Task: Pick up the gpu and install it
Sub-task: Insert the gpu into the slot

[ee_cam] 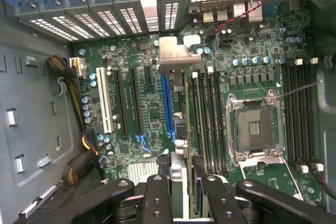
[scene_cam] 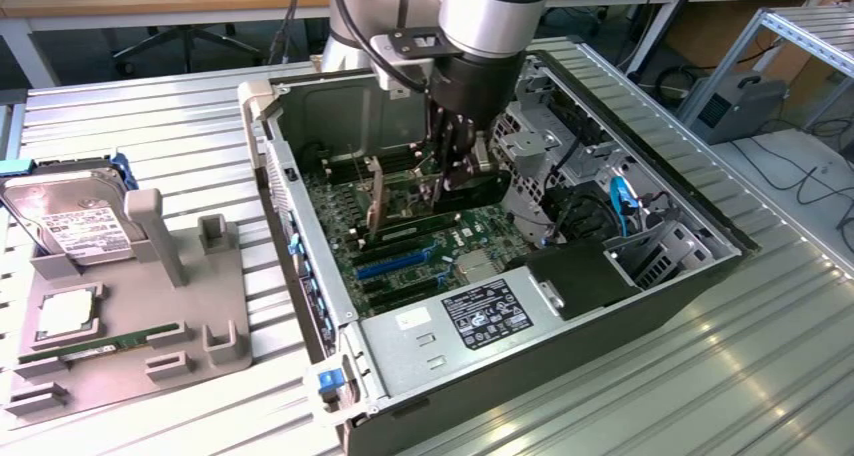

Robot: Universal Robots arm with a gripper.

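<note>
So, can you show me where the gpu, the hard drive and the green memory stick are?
gpu [ee_cam: 173, 56]: wrist view, on its silvery end bracket.
hard drive [scene_cam: 74, 221]: exterior view, on its white label.
memory stick [scene_cam: 114, 342]: exterior view, on its green board.

Ribbed metal tabletop [scene_cam: 160, 116] under everything. Wooden desk [scene_cam: 200, 1] along the back, office chair base [scene_cam: 187, 41] beneath (dark floor there). Metal rack [scene_cam: 801, 36] at exterior view's right, cables [scene_cam: 801, 176] on floor.

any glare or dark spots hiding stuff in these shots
Exterior view: even room light, mild sheen on the ribbed table, and the arm shades the case interior under the hand. Wrist view: bright glare on the gpu bracket, and the hand is dark.
</note>
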